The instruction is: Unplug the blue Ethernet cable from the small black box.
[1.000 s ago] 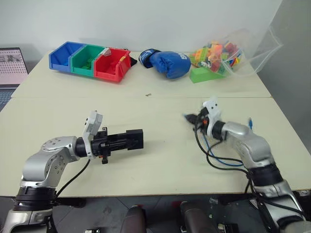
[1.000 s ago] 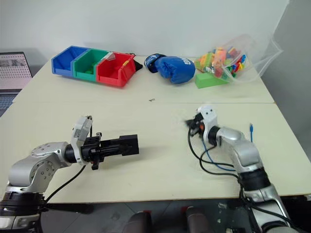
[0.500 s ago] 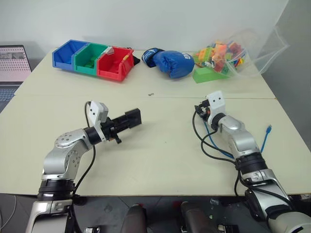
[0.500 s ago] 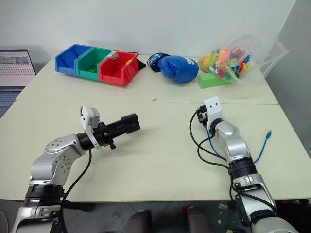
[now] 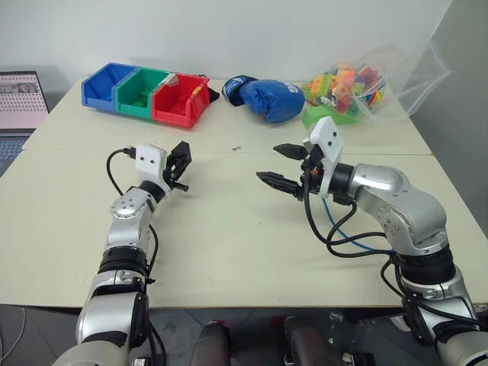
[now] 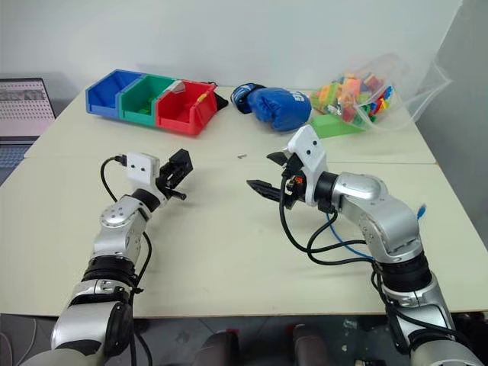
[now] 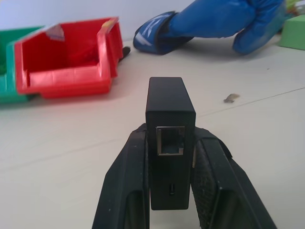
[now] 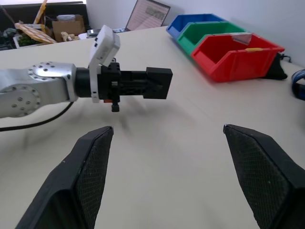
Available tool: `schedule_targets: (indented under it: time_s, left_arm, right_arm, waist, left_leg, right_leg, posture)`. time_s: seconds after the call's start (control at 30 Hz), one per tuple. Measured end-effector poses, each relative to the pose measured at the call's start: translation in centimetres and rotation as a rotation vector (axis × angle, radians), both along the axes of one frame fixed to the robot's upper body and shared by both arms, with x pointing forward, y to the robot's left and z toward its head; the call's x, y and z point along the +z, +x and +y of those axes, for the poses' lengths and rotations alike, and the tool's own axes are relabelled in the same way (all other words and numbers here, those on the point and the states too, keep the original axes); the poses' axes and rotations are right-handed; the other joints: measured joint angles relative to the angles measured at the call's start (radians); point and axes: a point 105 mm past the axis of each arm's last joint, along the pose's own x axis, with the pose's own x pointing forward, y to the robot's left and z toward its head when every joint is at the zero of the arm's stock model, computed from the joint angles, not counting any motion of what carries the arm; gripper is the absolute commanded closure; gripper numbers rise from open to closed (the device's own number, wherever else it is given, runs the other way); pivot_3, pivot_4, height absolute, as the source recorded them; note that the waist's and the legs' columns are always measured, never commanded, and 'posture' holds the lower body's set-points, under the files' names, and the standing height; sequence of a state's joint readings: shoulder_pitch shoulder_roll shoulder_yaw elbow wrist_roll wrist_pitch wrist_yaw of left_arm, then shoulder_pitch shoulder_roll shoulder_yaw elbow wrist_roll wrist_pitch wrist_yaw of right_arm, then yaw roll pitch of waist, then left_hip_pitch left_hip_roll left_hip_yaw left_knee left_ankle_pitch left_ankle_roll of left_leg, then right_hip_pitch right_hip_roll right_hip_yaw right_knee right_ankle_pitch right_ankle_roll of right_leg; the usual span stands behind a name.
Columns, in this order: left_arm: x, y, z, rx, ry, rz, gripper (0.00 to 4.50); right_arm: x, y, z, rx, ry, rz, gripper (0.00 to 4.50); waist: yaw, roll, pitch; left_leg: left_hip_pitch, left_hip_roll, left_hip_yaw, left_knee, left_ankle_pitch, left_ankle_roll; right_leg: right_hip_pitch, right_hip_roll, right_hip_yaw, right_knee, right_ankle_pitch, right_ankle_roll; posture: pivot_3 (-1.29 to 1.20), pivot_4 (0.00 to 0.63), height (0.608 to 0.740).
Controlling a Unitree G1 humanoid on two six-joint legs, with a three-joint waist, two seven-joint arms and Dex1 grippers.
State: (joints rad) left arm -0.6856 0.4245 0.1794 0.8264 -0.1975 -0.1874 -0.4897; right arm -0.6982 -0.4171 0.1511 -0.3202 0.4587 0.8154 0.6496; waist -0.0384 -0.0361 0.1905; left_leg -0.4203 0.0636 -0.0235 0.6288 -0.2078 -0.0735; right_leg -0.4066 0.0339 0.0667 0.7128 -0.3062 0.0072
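**Both arms raised over the table, one gripper clamped, one spread**

The left arm reaches straight ahead toward 12 o'clock, forearm lifted, its left gripper (image 5: 181, 162) level with both fingers (image 7: 125, 191) pressed tight against a small black box (image 7: 169, 143). The right arm bends at the elbow, forearm angled toward 10 o'clock; the right gripper (image 5: 280, 164) is level, fingers (image 8: 90, 171) spread wide and holding nothing.
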Motion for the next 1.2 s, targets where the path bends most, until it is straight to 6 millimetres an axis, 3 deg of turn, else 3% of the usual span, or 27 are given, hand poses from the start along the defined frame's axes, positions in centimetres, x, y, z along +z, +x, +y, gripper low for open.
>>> schedule_targets:
  time_s: [0.03, 0.37, 0.53, 0.63, 0.87, 0.93, 1.03, 1.2]
  left_arm:
    - [-0.5, 0.1, 0.0, 0.005, -0.012, 0.011, 3.72]
    - [-2.6, 0.0, 0.0, -0.014, -0.058, 0.08, 1.25]
    - [-2.9, -0.8, 0.0, -0.033, -0.036, 0.071, 0.34]
    - [-3.2, -2.1, 0.5, -0.037, -0.008, 0.072, 0.34]
    - [-3.6, -7.0, 3.1, -0.029, 0.075, 0.214, 0.34]
    - [-2.7, -8.0, 4.2, -0.018, 0.11, 0.255, 0.34]
    - [0.3, -8.8, 5.5, -0.033, 0.146, 0.253, 0.34]
    - [2.6, -9.6, 5.9, -0.107, 0.171, 0.274, 0.34]
  right_arm:
    - [0.0, -0.1, 0.3, 0.01, -0.002, 0.007, 0.58]
    - [0.1, -0.4, 1.0, 0.03, -0.031, 0.014, 0.5]
    - [-0.1, -0.4, 1.0, 0.025, -0.034, 0.018, 0.5]
    - [-0.7, -0.7, 0.9, 0.005, -0.029, 0.029, 0.5]
    - [-5.4, -1.3, -1.7, -0.098, -0.072, 0.112, 0.5]
    - [-5.5, -1.5, -2.5, -0.109, -0.09, 0.099, 0.5]
    - [-4.8, -0.9, -4.5, -0.159, -0.104, 0.071, 0.5]
    - [-3.9, -0.1, -7.6, -0.228, -0.116, 0.068, 0.5]
  waist:
    - [0.0, 0.0, 0.0]
    - [0.0, 0.0, 0.0]
    - [-0.003, 0.0, 0.0]
    - [-0.008, 0.0, 0.0]
    - [-0.017, -0.001, 0.0]
    - [-0.017, -0.001, 0.0]
    - [-0.016, -0.001, 0.0]
    - [-0.015, -0.001, 0.0]
  left_leg:
    - [0.0, 0.0, 0.0, 0.0, 0.0, 0.0]
    - [0.0, 0.0, -0.001, 0.0, 0.0, 0.0]
    - [0.0, 0.0, -0.001, 0.0, 0.0, 0.0]
    - [0.001, 0.001, 0.0, -0.001, 0.0, 0.0]
    - [0.001, 0.001, -0.002, -0.001, 0.0, 0.0]
    - [0.002, 0.001, -0.002, -0.001, 0.0, 0.0]
    - [0.003, 0.001, -0.002, -0.001, 0.0, 0.0]
    - [0.003, 0.0, 0.0, -0.001, 0.0, 0.0]
  right_leg:
    - [0.0, 0.0, 0.0, 0.0, 0.0, 0.0]
    - [0.0, 0.0, -0.001, 0.0, 0.0, 0.0]
    - [0.0, 0.0, -0.001, 0.0, 0.0, 0.0]
    - [0.0, 0.0, 0.0, 0.001, 0.0, 0.0]
    - [0.0, 0.0, 0.002, 0.001, -0.002, 0.003]
    - [0.001, 0.0, 0.002, 0.001, -0.003, 0.004]
    - [0.001, 0.0, 0.001, 0.001, -0.003, 0.005]
    - [0.001, 0.0, 0.001, 0.0, -0.003, 0.005]
  posture:
    - [0.0, 0.15, 0.74]
    - [0.0, 0.15, 0.74]
    - [0.0, 0.15, 0.74]
    - [0.0, 0.15, 0.74]
    - [0.0, 0.15, 0.74]
    - [0.0, 0.15, 0.74]
    - [0.0, 0.15, 0.74]
    - [0.0, 0.15, 0.74]
